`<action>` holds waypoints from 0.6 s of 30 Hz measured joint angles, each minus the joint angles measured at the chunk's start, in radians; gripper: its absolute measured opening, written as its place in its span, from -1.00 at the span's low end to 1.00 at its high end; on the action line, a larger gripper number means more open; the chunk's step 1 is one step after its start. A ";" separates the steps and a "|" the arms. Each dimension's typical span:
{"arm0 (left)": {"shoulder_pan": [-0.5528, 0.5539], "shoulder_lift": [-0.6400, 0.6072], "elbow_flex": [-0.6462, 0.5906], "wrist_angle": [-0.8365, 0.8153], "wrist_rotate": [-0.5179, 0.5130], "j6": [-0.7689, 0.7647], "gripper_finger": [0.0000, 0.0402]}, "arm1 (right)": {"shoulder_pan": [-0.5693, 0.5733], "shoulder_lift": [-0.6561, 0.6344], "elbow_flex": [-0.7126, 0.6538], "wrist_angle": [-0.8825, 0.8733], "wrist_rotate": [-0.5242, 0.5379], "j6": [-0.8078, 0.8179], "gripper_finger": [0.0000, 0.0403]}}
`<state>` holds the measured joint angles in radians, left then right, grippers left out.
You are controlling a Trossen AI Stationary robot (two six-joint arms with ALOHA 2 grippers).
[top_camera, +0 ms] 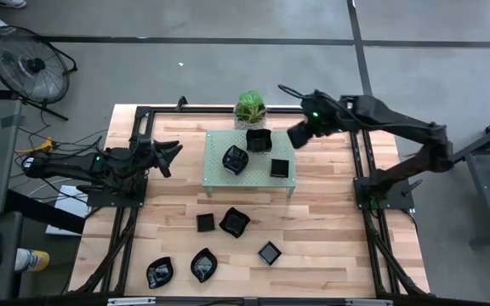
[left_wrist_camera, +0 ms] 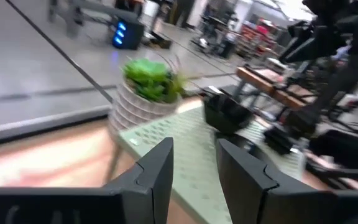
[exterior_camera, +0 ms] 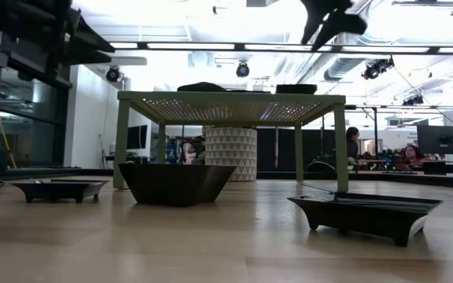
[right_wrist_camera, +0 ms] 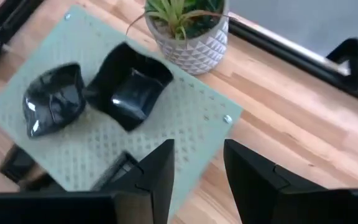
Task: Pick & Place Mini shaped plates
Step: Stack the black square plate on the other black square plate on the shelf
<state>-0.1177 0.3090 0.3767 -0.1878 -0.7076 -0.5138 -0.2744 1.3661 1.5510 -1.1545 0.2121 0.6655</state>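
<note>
Three glossy black mini shaped plates lie on the pale green rack (top_camera: pixel 217 172): one at the back (top_camera: pixel 259 140), one on the left (top_camera: pixel 235 159), one on the right (top_camera: pixel 280 167). My right gripper (top_camera: pixel 295 136) hangs open and empty just off the rack's back right corner. In its wrist view (right_wrist_camera: pixel 197 168) the back plate (right_wrist_camera: pixel 129 87) and the left plate (right_wrist_camera: pixel 55 99) lie beyond the fingers. My left gripper (top_camera: pixel 171 153) waits open and empty left of the rack. Several more plates sit on the near table, among them a square one (top_camera: pixel 205 223) and a wavy one (top_camera: pixel 234 223).
A small green potted plant (top_camera: pixel 250 108) stands right behind the rack, close to the back plate. A dark metal frame (top_camera: pixel 134 127) borders the wooden table. At table height the nearest plates (exterior_camera: pixel 175 182) (exterior_camera: pixel 368 212) stand in front of the rack legs (exterior_camera: pixel 340 145).
</note>
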 joint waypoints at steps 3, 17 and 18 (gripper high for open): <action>0.000 0.000 -0.010 0.010 0.050 -0.044 -0.40 | 0.042 -0.096 -0.094 0.029 0.006 -0.017 -0.34; 0.000 0.000 -0.175 0.182 0.130 -0.281 -0.40 | 0.347 -0.661 -0.747 0.359 -0.069 0.218 -0.34; 0.000 0.000 -0.176 0.183 0.149 -0.286 -0.40 | 0.375 -0.676 -0.775 0.372 -0.070 0.235 -0.34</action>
<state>-0.1181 0.3094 0.2005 -0.0043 -0.5585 -0.7994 0.1009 0.6899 0.7761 -0.7821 0.1423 0.9002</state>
